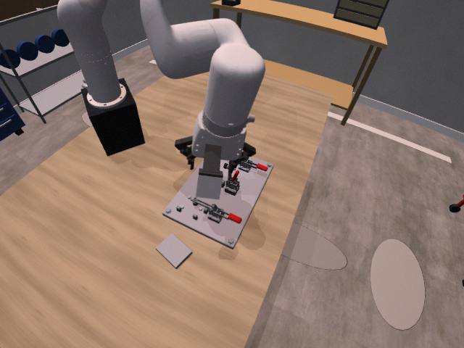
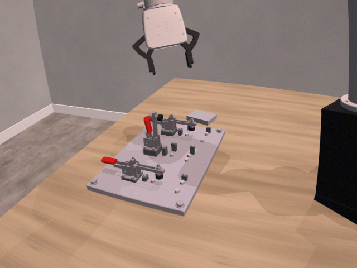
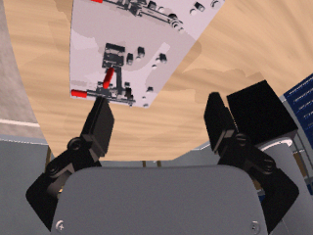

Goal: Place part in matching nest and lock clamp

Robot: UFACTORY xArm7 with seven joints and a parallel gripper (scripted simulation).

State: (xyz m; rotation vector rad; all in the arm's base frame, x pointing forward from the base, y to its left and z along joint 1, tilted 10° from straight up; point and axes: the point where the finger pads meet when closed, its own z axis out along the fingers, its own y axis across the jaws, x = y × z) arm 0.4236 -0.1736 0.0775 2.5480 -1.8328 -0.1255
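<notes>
The part [image 1: 173, 250] [image 2: 201, 115], a flat grey plate, lies on the table beside the short edge of the fixture plate [image 1: 245, 202] [image 2: 144, 193] [image 3: 90, 34]. The clamp nearest it [image 1: 214, 212] [image 2: 169, 127] [image 3: 137, 7] has its bar down and red handle outward. The middle clamp [image 1: 232, 185] [image 2: 152, 144] [image 3: 113, 56] stands open, bar upright. The clamp farthest from the part [image 1: 245, 164] [image 2: 131, 170] also has its bar down; locking cannot be told. My gripper [image 1: 211, 173] [image 2: 171, 70] [image 3: 157, 106] is open and empty, high above the fixture. The part is outside the wrist view.
Small dark blocks and pale rest pads stand on the fixture beside each clamp. Bolt heads sit at its corners. The arm's black base block [image 1: 117, 127] [image 2: 337, 152] [image 3: 261, 115] stands to one side. The wrist camera housing hides some of the fixture in the top view.
</notes>
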